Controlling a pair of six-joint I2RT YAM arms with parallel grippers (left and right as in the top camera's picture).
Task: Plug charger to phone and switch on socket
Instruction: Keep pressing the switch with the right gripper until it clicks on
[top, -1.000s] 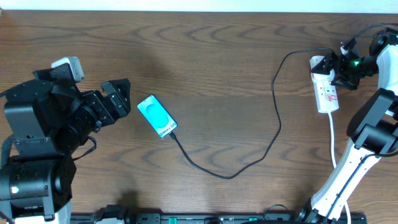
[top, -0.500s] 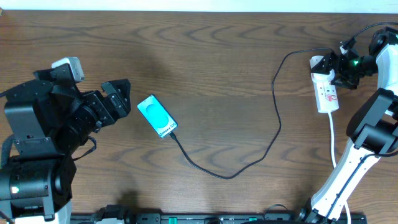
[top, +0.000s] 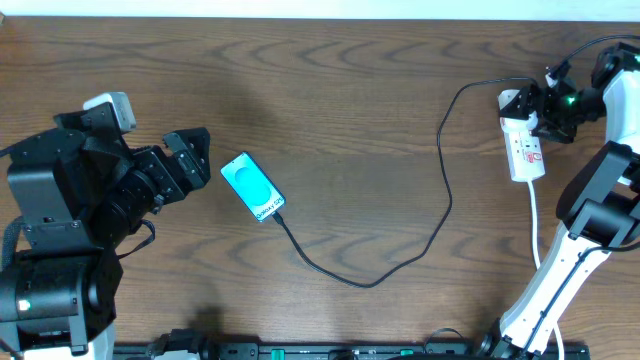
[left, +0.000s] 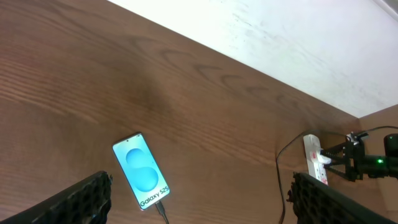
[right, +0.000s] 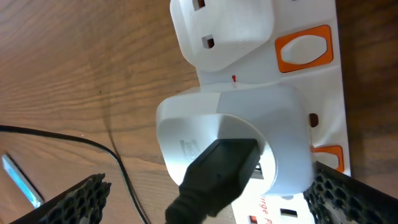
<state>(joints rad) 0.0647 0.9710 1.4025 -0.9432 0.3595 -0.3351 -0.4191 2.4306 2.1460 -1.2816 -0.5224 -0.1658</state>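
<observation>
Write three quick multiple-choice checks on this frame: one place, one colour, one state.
1. The turquoise-screened rectangular smartphone lies:
A) at the right edge of the brown wooden table
B) on the table near the left pincer
C) hanging off the front edge
2. The switches on the white elongated power strip are:
A) green
B) blue
C) orange
3. The left pincer is:
A) open and empty
B) shut on the smartphone
C) shut on the power strip
Answers: 1 B, the overhead view shows it just beyond that pincer's fingertips. 2 C, the right wrist view shows them up close. 3 A, its fingers sit wide apart with nothing between.
</observation>
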